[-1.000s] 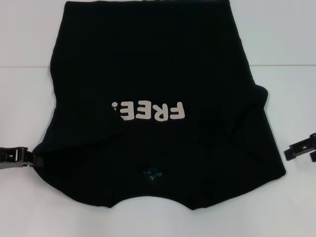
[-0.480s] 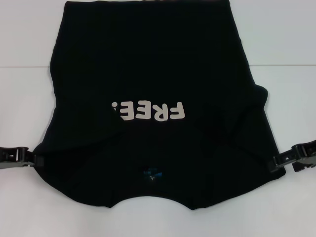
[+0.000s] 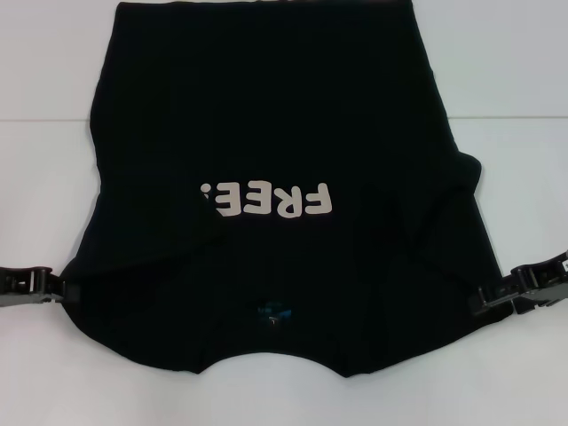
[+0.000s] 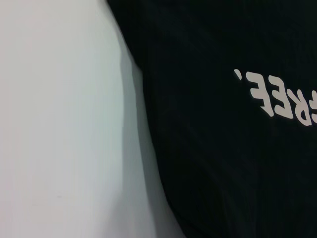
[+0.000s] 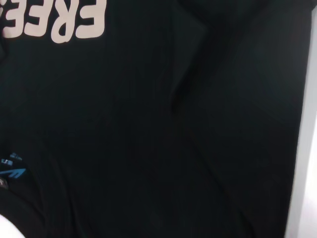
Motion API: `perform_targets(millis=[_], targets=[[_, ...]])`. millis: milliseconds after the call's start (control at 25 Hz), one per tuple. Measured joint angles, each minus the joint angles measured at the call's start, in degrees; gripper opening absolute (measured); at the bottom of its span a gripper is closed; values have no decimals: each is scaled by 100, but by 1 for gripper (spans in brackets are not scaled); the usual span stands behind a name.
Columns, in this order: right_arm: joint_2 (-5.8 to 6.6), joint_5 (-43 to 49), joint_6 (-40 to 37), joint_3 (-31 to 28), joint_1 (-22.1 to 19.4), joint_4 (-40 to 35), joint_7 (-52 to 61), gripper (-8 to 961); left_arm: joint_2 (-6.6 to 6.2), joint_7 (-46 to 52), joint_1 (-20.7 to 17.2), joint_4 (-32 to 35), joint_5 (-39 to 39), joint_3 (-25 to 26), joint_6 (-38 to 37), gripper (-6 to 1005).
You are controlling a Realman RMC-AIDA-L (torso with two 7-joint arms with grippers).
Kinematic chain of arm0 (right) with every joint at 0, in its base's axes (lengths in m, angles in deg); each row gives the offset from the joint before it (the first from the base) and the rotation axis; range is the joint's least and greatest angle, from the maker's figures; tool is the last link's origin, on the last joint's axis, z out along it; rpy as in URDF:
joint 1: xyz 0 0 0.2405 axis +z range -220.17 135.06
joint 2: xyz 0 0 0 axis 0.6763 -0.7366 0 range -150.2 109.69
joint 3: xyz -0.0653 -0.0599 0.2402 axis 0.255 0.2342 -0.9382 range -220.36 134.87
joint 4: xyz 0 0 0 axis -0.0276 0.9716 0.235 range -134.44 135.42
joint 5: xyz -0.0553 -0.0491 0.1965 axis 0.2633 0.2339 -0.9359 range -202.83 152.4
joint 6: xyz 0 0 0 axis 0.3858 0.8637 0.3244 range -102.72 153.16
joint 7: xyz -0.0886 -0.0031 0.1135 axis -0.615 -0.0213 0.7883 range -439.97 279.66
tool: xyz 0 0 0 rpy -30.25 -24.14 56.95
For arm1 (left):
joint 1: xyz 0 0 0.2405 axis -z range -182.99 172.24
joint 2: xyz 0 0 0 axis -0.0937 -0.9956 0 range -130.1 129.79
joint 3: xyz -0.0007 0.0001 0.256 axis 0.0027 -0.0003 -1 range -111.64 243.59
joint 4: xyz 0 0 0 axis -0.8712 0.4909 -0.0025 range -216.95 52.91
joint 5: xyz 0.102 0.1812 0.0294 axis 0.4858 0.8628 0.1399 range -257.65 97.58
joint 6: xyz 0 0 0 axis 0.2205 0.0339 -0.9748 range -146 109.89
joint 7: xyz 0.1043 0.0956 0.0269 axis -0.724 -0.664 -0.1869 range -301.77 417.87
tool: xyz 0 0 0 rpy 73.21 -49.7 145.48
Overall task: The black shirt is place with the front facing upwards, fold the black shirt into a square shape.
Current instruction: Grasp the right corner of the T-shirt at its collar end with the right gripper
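Shirt: black shirt (image 3: 266, 133) is lying front-up on the white table (image 3: 515, 80), spanning the whole stretch between the two grippers, collar end toward the robot and hem end running off the far edge of the head view.
Print: off-white "FREE!" lettering (image 3: 268, 201) is sitting upside down from the robot's side, midway between the two sets of jaws and a little beyond them.
Neck label: small blue label (image 3: 271, 312) is showing at the collar, about level with the jaws and halfway between them.
Folds: both sleeves are lying spread outward at the shirt's sides, with slanted creases just inboard of each gripper.
Left gripper: left gripper (image 3: 55, 285) is sitting low at the shirt's left edge, its tips touching the cloth; I cannot tell from here whether its jaws are clamping or slack.
Right gripper: right gripper (image 3: 486, 295) is reaching in over the shirt's right edge, tips lying on the black cloth; those jaws are standing apart.
Left wrist view: shirt's curved side edge (image 4: 148, 148) is lying against bare table (image 4: 59, 124), lettering (image 4: 277, 96) off toward the middle.
Right wrist view: creased cloth (image 5: 198, 124), lettering (image 5: 59, 22) and blue label (image 5: 14, 173) are filling the frame.
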Motion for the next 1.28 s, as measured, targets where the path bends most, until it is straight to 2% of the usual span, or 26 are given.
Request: perform_targets(millis=[520, 1000, 1280], targets=[[-91, 16, 98, 26, 55, 52, -24, 946, 17, -1, -7, -7, 0, -1, -3, 22], [-240, -17, 131, -15, 232, 62, -71, 941, 26, -1, -5, -8, 0, -37, -3, 21], [-269, -20, 134, 5, 277, 62, -75, 942, 31, -38, -11, -8, 0, -34, -24, 21]])
